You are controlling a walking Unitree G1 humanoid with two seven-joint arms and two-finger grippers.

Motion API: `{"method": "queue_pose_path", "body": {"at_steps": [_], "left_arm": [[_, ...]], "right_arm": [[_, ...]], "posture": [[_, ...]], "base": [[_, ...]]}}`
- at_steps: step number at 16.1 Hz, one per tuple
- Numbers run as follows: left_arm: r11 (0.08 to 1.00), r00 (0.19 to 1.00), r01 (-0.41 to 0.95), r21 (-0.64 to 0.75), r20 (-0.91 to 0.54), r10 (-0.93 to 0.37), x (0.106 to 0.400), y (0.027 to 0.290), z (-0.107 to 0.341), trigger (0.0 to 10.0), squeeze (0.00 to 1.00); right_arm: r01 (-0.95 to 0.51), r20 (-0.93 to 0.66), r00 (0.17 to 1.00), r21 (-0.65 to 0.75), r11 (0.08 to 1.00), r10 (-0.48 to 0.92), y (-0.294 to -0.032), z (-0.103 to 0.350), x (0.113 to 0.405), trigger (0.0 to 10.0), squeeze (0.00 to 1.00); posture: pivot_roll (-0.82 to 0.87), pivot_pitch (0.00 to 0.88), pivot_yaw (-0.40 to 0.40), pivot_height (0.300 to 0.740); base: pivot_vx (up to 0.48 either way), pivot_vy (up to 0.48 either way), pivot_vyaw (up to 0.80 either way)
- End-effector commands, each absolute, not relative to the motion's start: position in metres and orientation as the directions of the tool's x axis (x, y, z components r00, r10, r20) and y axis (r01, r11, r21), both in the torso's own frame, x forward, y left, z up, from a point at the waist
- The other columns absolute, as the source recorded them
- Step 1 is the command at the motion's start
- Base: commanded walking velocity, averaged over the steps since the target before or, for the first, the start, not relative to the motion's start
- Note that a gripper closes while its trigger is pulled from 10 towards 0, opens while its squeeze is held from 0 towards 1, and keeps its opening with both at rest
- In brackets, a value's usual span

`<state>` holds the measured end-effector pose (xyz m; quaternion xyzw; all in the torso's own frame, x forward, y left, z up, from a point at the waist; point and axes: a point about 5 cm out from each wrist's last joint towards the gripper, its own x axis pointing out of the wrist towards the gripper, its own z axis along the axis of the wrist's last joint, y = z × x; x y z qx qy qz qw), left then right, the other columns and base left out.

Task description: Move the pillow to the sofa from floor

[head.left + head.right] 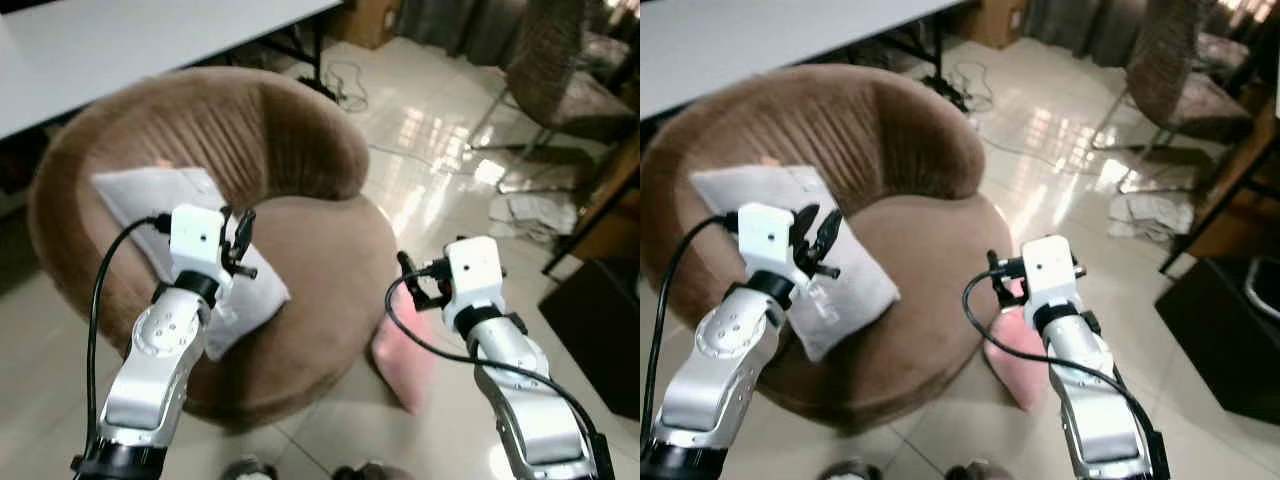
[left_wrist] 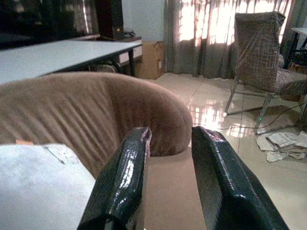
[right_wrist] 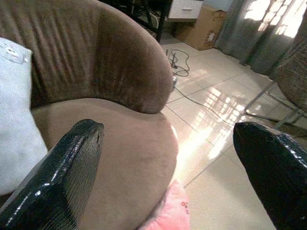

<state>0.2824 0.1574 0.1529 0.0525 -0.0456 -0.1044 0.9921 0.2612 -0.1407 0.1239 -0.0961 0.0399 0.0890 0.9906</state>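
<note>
A pink pillow [image 1: 405,355] lies on the tiled floor, leaning against the right side of the round brown sofa [image 1: 320,250]. A white pillow [image 1: 150,195] rests on the sofa seat against its back. My right gripper [image 1: 410,275] hovers just above the pink pillow, wide open with nothing between its fingers; the right wrist view has the pink pillow [image 3: 170,211] below the sofa's edge. My left gripper [image 1: 240,235] is over the white pillow, its fingers [image 2: 124,177] a little apart and holding nothing.
A white table [image 1: 150,40] stands behind the sofa. Cables [image 1: 350,80] trail over the floor at the back. A wicker chair [image 1: 570,70] and scattered papers [image 1: 530,210] are at the right, with a dark cabinet [image 1: 600,330] close by.
</note>
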Motion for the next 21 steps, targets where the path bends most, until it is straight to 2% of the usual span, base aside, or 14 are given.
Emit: {"method": "queue_pose_path", "body": {"at_steps": [1,8,16,19,21], "left_arm": [[0.979,0.984,0.161,0.125,0.060,-0.169,0.2824,0.1639,0.1500,10.0,0.00],[0.990,0.996,0.081,0.114,0.032,-0.086,0.2846,0.1731,0.1484,10.0,0.00],[0.987,0.995,0.097,0.127,0.027,-0.101,0.2853,0.1691,0.1472,10.0,0.00],[0.987,0.995,0.096,0.128,0.025,-0.100,0.2851,0.1695,0.1466,10.0,0.00],[0.987,0.995,0.094,0.127,0.027,-0.098,0.2854,0.1694,0.1457,10.0,0.00]], "right_arm": [[-0.192,-0.077,0.981,-0.187,0.963,0.180,-0.1361,0.1272,0.2640,10.0,0.00],[-0.206,-0.068,0.978,-0.198,0.958,0.196,-0.1351,0.1283,0.2712,10.0,0.00],[-0.210,-0.064,0.977,-0.202,0.956,0.201,-0.1357,0.1264,0.2708,10.0,0.00],[-0.208,-0.059,0.978,-0.169,0.963,0.200,-0.1366,0.1258,0.2686,10.0,0.00],[-0.237,-0.057,0.972,-0.206,0.949,0.230,-0.1340,0.1259,0.2684,10.0,0.00]], "posture": [[-0.04,0.049,-0.004,0.740],[-0.04,0.040,-0.010,0.740],[-0.04,0.028,-0.004,0.740],[-0.04,0.028,-0.004,0.740],[-0.05,0.016,-0.003,0.740]], "base": [[0.000,-0.480,0.80],[0.000,-0.480,0.80],[0.000,-0.480,0.80],[0.000,-0.480,0.00],[0.000,-0.480,0.21]]}}
